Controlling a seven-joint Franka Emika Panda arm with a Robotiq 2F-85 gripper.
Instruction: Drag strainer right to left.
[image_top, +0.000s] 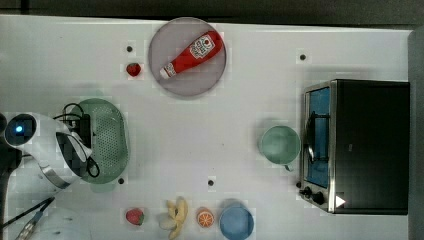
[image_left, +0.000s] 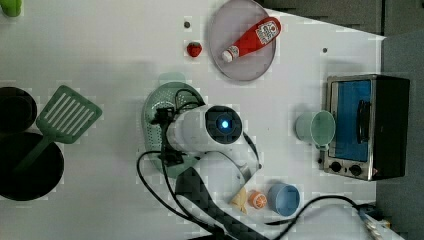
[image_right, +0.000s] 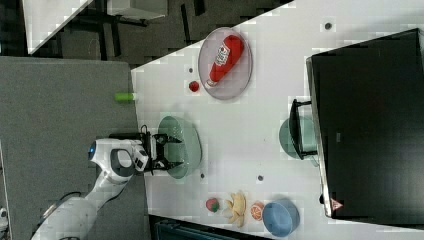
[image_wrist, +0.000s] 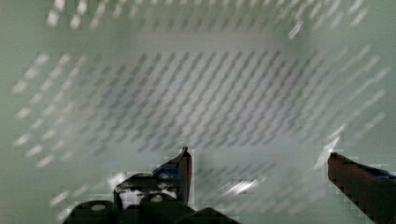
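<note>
Pale mint oval plastic strainer (image_top: 109, 140), finely perforated basin, black tool (image_wrist: 259, 161) fingers apart inside it

Robot lab bench set up as a pretend kitchen. White table (image_top: 250, 100) with bolt holes, toaster oven (image_top: 356, 146), ketchup bottle (image_top: 191, 54) on a grey plate (image_top: 165, 85), toy strawberries (image_top: 133, 69), banana (image_top: 176, 217), orange slice (image_top: 205, 218), blue bowl (image_top: 236, 221), spatula (image_left: 59, 122), loose cables (image_left: 165, 195).
</note>
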